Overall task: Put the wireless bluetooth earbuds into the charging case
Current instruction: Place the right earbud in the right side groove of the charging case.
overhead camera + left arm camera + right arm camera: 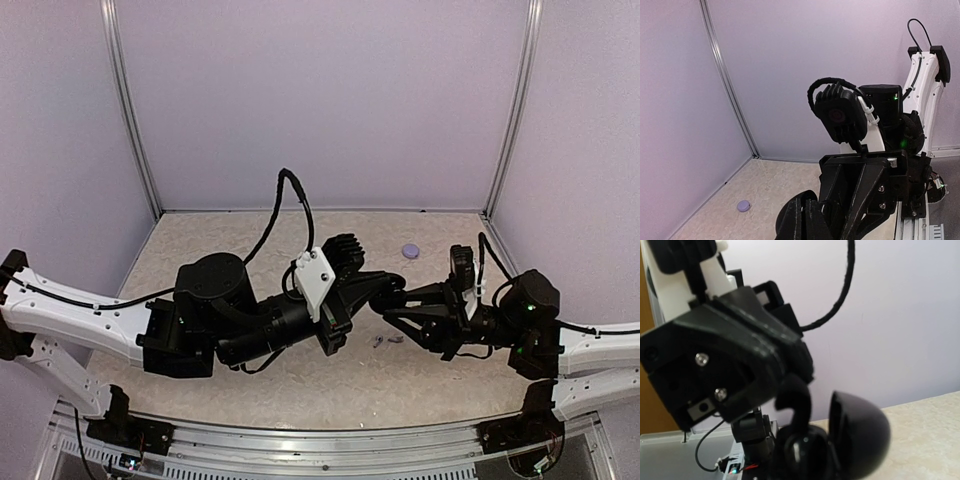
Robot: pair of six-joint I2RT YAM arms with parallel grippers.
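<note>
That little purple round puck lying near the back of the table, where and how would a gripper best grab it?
Take the purple puck across its round rim, coming straight down from above. It lies flat on the table, a low disc standing alone, so opposite sides are free to pinch; from the side there is little height to catch.

L arm [215,305] stretched low from left, forearm near level, wrist rolled, L gripper [375,288] pointing right, R arm [530,315] reaching in from right, R gripper [390,308] pointing left, tips almost meeting at centre, jaws' opening on both unclear
</note>
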